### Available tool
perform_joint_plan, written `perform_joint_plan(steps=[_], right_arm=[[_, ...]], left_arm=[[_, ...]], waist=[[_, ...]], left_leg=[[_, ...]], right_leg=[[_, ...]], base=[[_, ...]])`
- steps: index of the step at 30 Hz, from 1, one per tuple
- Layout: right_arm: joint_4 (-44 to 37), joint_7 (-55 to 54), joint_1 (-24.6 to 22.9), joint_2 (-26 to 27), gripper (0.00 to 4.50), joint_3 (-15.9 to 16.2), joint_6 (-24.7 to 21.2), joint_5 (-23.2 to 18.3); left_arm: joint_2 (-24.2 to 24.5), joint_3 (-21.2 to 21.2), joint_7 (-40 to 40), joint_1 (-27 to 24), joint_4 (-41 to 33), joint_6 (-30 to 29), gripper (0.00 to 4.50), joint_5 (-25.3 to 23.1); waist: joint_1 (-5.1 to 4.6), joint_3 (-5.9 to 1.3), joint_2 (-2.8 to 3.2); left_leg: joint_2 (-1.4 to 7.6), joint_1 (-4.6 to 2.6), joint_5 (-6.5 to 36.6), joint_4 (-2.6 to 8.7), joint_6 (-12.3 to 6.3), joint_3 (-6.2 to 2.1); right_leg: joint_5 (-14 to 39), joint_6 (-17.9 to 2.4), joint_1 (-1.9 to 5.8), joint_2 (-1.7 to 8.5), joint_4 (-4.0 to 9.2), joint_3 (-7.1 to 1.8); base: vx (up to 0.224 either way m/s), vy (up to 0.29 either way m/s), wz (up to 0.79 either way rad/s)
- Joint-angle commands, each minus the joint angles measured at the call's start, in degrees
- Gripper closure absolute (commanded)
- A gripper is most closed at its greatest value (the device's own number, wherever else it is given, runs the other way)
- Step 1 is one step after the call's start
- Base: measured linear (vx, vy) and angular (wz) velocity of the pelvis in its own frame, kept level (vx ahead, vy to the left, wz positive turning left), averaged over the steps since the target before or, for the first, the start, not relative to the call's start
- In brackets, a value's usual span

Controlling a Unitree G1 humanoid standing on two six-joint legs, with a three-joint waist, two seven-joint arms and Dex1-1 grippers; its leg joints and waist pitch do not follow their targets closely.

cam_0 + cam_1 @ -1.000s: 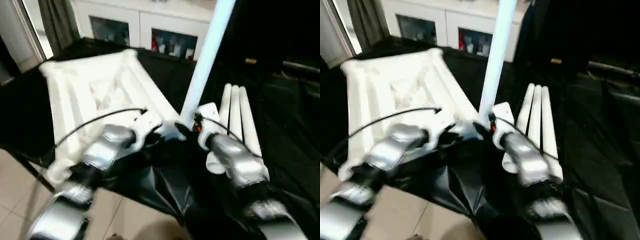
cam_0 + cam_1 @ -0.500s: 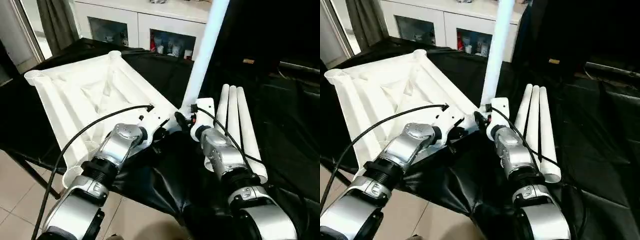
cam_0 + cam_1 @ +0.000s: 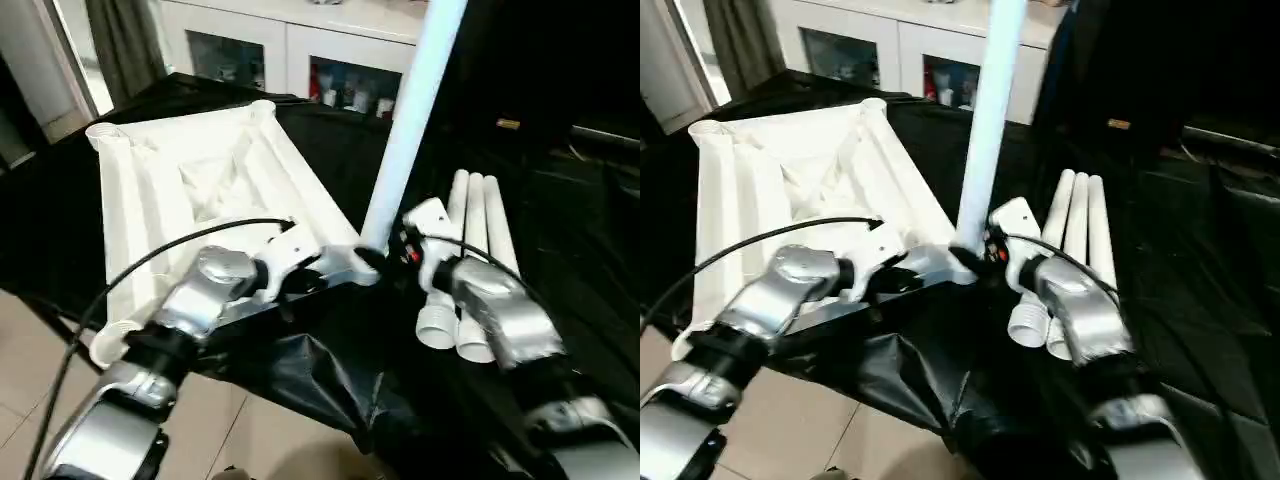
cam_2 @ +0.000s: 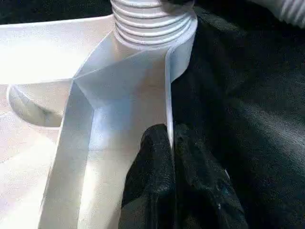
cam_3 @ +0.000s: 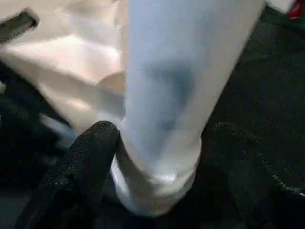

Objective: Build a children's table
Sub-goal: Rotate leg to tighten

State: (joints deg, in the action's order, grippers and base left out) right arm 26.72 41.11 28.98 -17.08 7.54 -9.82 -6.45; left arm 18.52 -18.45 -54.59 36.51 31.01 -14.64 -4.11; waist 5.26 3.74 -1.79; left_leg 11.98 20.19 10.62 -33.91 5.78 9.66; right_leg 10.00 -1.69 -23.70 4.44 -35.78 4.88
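Table top: the white table top (image 3: pixel 190 190) lies upside down on the black cloth (image 3: pixel 330 150), ribs facing up. It sits toward the left side of the cloth, and one near corner hangs past the front edge.
Standing leg: one white leg (image 3: pixel 410 120) stands up from the corner hole of the table top closest to the middle of the front edge. It leans a little to the right at its top.
Screw end: in the left wrist view the ridged end of the leg (image 4: pixel 152 21) sits in that corner.
Other legs: three more legs (image 3: pixel 470 260) lie side by side on the cloth, just right of the standing one. Their open ends point toward the front edge.
Left gripper: the left gripper (image 4: pixel 170 157) is pinched tight on the thin side wall of the table top, close to the corner with the leg.
Right gripper: the right gripper (image 5: pixel 164 143) is at the bottom of the standing leg, one finger (image 5: pixel 90 152) touching it. It does not grip the leg.
Behind: a white cabinet (image 3: pixel 290 50) stands beyond the far edge.
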Motion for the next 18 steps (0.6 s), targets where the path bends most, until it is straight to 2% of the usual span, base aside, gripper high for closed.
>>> perform_joint_plan(steps=[1, 4, 6, 10, 18], right_arm=[[-2.8, 2.4, -0.9, -1.7, 0.95, 1.2, -1.3, 0.7], [-4.7, 4.6, -1.9, -2.7, 0.95, 1.5, -2.0, -0.3], [-5.5, 5.5, -2.2, -3.0, 0.95, 1.7, -2.3, -0.8], [-7.2, 8.1, -2.9, -4.0, 0.95, 2.6, -2.8, -1.3], [-8.3, 11.5, -4.0, -5.9, 0.95, 4.7, -3.0, 0.1]], left_arm=[[1.0, -1.2, -3.6, -1.0, -2.4, 1.8, 4.5, 0.4], [2.5, -1.7, -7.5, -2.6, -5.7, 2.4, 4.5, 2.0], [3.1, -1.9, -9.4, -3.4, -7.4, 2.6, 4.5, 3.0], [4.2, -2.5, -12.2, -4.5, -10.1, 2.1, 4.5, 4.1], [5.0, -2.5, -12.7, -4.7, -10.6, 2.2, 4.5, 3.5]], waist=[[0.28, -4.21, -0.04], [0.28, -4.16, -0.09], [0.22, -4.21, 0.08], [0.28, -4.25, 0.08], [0.86, -4.26, 0.05]], left_leg=[[0.74, 0.35, 9.8, 3.68, -2.39, 0.08], [0.98, 0.29, 9.8, 3.81, -2.47, 0.03], [1.03, 0.21, 9.8, 3.85, -2.43, 0.02], [1.13, 0.11, 9.0, 3.78, -2.8, 0.14], [0.96, 0.2, 8.9, 3.73, -2.32, 0.15]], right_leg=[[15.9, -8.3, 3.82, 3.59, 4.97, -2.94], [15.5, -8.5, 3.67, 3.6, 4.9, -3.0], [14.6, -9.1, 3.55, 3.56, 4.73, -2.99], [10.4, -10.9, 3.56, 3.44, 4.3, -3.11], [11.8, -9.9, 3.74, 3.51, 4.42, -3.09]], base=[[0.0, 0.0, 0.0], [0.0, 0.0, 0.0], [0.0, 0.0, 0.0], [0.0, 0.0, 0.0], [0.0, 0.0, 0.0]])
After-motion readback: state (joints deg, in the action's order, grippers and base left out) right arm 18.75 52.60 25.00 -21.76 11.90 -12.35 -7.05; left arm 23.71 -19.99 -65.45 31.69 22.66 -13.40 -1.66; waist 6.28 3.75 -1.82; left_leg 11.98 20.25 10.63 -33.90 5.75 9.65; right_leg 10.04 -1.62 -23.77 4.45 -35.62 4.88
